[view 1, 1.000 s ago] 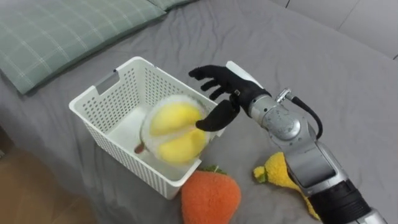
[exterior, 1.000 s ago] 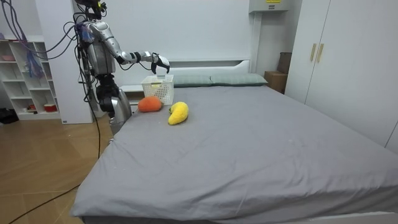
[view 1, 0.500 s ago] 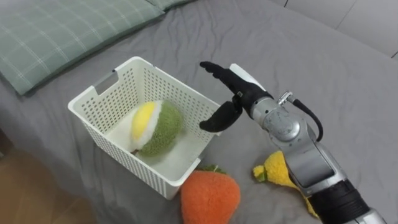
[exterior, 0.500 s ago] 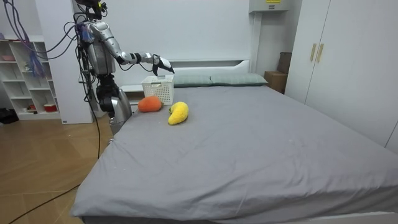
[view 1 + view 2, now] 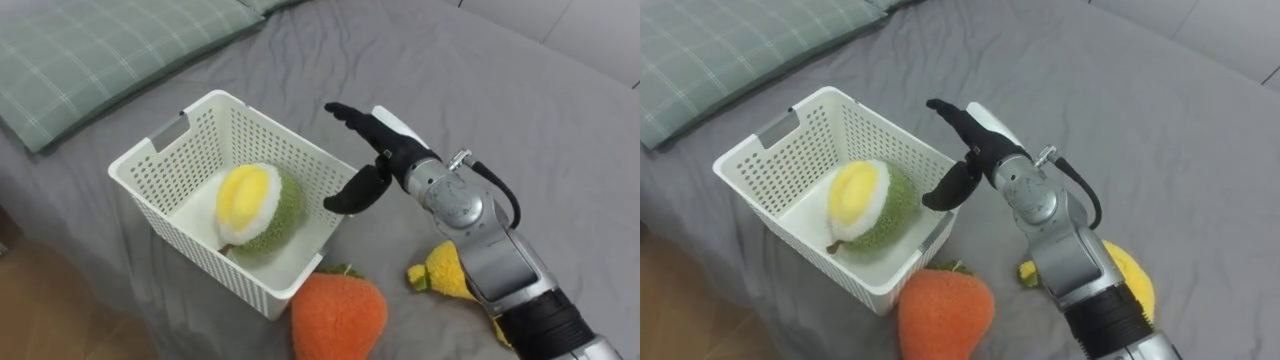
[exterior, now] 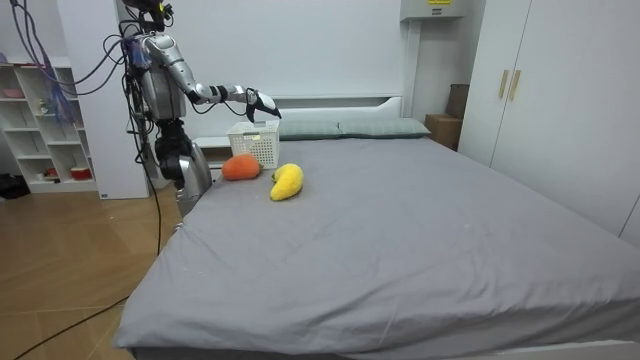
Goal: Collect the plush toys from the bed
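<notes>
Right hand (image 5: 372, 160), spread and empty, hovers over the right rim of the white basket (image 5: 140, 152), plush toy (image 5: 255, 205) inside.

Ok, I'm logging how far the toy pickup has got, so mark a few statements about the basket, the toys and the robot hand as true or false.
1. The green-and-yellow plush lies inside the white basket. True.
2. The right robot hand is shut on a toy. False: it is open and holds nothing, above the basket's rim.
3. The orange plush is in the basket. False: it lies on the bed, just outside the basket's near corner.
4. The yellow plush lies on the bed, outside the basket. True.
</notes>
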Motion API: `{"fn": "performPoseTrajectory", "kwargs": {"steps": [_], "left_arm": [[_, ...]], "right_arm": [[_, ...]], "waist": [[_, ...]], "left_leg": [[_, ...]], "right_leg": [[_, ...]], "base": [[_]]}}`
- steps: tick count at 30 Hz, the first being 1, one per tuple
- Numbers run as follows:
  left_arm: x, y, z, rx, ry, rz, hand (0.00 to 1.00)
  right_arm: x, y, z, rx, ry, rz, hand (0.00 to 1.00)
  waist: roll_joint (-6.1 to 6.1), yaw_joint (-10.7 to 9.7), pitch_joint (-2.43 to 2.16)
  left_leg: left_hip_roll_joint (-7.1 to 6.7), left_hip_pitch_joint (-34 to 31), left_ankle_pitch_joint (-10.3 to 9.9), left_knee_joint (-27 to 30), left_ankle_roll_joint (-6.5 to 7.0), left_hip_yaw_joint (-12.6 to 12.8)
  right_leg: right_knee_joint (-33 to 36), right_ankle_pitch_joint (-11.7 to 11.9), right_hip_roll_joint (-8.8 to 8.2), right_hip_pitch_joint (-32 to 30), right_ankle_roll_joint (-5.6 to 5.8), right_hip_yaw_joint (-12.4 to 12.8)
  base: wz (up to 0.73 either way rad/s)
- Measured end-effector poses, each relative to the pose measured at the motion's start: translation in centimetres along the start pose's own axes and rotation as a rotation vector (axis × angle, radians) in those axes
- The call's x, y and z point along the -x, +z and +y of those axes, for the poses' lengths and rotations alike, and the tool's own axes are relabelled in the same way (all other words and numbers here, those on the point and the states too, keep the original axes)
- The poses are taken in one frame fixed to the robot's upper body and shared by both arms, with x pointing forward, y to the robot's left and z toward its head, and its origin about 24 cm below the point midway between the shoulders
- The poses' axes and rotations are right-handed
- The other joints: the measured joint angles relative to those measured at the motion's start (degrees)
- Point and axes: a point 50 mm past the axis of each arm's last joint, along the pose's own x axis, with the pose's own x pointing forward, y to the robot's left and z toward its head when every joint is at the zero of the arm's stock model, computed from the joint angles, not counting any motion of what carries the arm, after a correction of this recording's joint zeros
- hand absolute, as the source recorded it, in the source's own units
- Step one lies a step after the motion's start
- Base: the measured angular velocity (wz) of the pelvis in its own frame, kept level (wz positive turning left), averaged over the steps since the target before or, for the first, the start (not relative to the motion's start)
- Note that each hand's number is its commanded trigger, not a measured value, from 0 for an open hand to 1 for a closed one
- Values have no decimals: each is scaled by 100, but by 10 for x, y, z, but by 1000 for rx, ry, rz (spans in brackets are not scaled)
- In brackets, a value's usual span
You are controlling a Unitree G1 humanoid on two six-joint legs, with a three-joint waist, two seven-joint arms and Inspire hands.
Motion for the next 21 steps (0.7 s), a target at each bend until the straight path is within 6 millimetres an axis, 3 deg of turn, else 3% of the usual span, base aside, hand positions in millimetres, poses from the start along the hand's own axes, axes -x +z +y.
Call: {"fn": "performPoseTrajectory", "kwargs": {"steps": [6,9,15,16,21], "left_arm": [[1,-9,1,10,1,19,0],[1,-10,1,12,0,23,0],[1,-14,-1,16,-5,23,0],[1,-15,-1,16,-3,25,0],[2,-20,1,19,11,36,0]], "right_arm": [[1,-2,-6,-30,-39,0,0],[3,-6,-12,-45,-62,9,0],[11,-14,-31,-63,-137,16,0],[13,-15,-32,-60,-142,18,0],[27,-29,-38,-87,-195,43,0]], "waist": [[55,-195,3],[92,-330,-3],[195,-551,-93],[200,-661,-127],[225,-979,-149]], "left_leg": [[-4,4,-6,52,7,5],[15,36,-6,48,8,86],[71,187,-9,-84,16,352],[85,202,-10,-103,16,410],[106,324,-12,-217,20,550]], "right_leg": [[8,0,-3,30,0,31],[15,0,6,28,0,196],[24,2,33,28,-2,507],[24,2,36,23,-2,551],[29,2,40,27,-2,654]], "base": [[1],[-12],[-24],[-22],[-15]]}}
